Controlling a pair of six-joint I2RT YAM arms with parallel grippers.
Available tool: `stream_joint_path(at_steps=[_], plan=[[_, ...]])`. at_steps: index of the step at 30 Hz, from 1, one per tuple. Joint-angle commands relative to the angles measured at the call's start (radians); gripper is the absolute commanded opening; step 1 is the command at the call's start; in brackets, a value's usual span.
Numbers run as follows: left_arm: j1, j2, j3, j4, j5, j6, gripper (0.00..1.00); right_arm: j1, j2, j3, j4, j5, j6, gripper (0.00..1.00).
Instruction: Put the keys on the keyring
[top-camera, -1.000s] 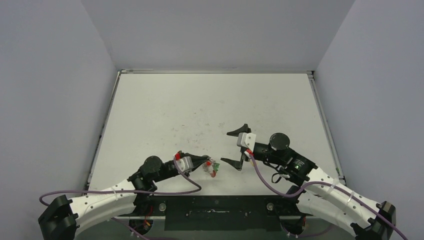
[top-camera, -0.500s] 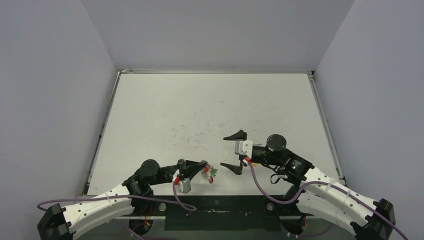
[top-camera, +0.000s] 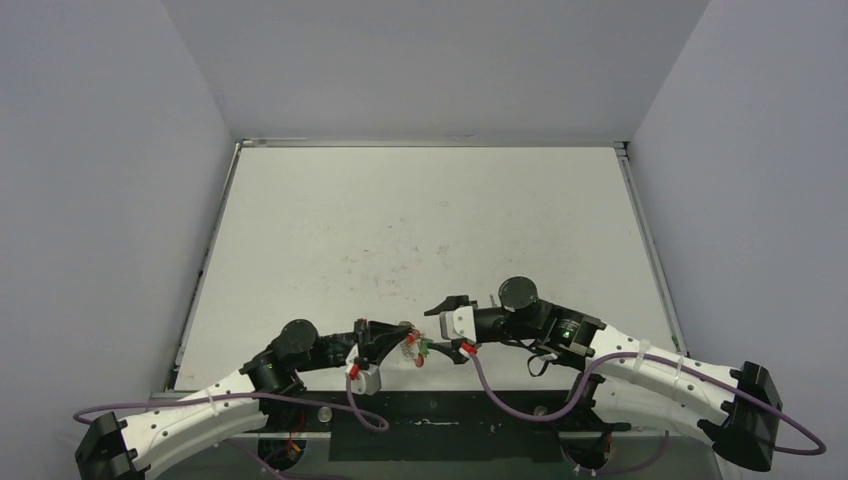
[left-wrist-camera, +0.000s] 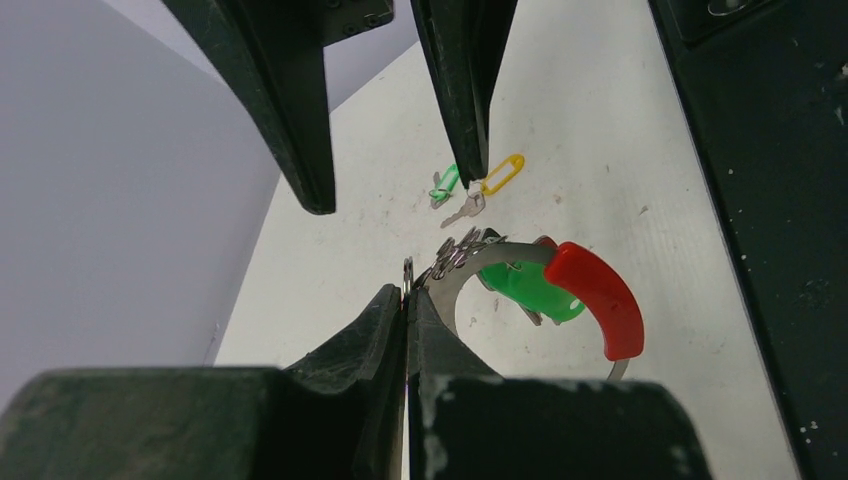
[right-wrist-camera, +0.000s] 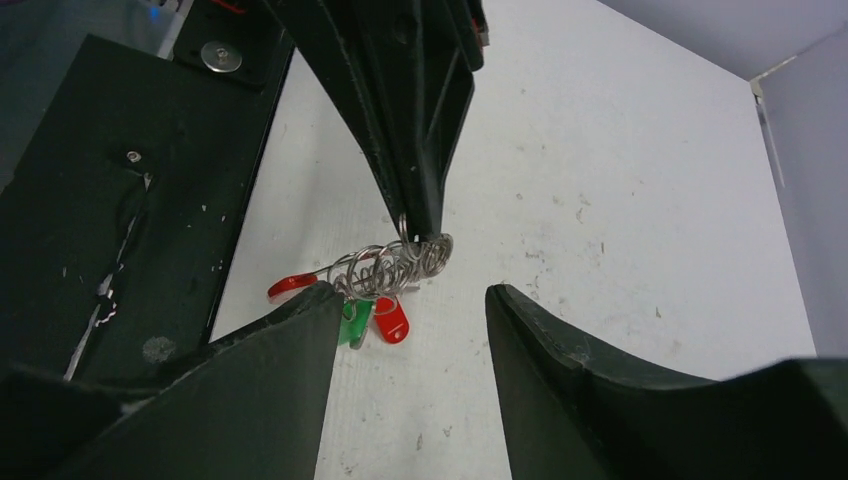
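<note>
silvery coiled keyring, curved red segment, green key

This is a robotics laboratory, more exactly a small test cell. A white tabletop is closed on three sides by plain pale grey walls, with a thin metal rail along its far edge. Two white and black robot arms, the left arm and the right arm, are bolted to a black base plate at the near edge. Purple cables run along them. The white surface carries small dark scuff marks.
</note>
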Motion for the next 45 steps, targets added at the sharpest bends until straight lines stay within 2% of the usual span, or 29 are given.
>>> stream_joint_path(at_steps=[1, 7, 12, 23, 29, 33, 37, 42, 45], plan=[[-0.005, 0.019, 0.076, 0.034, -0.05, -0.137, 0.0, 0.038, 0.05, 0.061, 0.031, 0.019, -0.026, 0.5], [-0.005, 0.082, 0.094, 0.072, -0.078, -0.301, 0.0, 0.05, 0.092, 0.086, 0.06, 0.073, -0.01, 0.32], [-0.006, 0.12, 0.104, 0.104, -0.081, -0.354, 0.0, 0.052, 0.098, 0.088, 0.054, 0.087, -0.008, 0.29], [-0.007, 0.145, 0.115, 0.133, -0.079, -0.375, 0.0, 0.064, 0.149, 0.107, 0.041, 0.057, -0.017, 0.29], [-0.006, 0.139, 0.106, 0.154, -0.064, -0.381, 0.0, 0.066, 0.176, 0.119, 0.041, 0.066, -0.029, 0.14], [-0.007, 0.139, 0.1, 0.166, -0.062, -0.392, 0.0, 0.068, 0.178, 0.12, 0.02, 0.066, -0.028, 0.0], [-0.006, 0.128, 0.09, 0.164, -0.062, -0.4, 0.0, 0.068, 0.165, 0.104, 0.03, 0.097, -0.008, 0.0], [-0.007, 0.077, 0.048, 0.185, -0.089, -0.418, 0.15, 0.065, 0.109, 0.042, 0.145, 0.109, 0.044, 0.0], [-0.008, 0.043, 0.026, 0.194, -0.109, -0.425, 0.2, 0.063, 0.082, 0.01, 0.207, 0.11, 0.081, 0.0]])
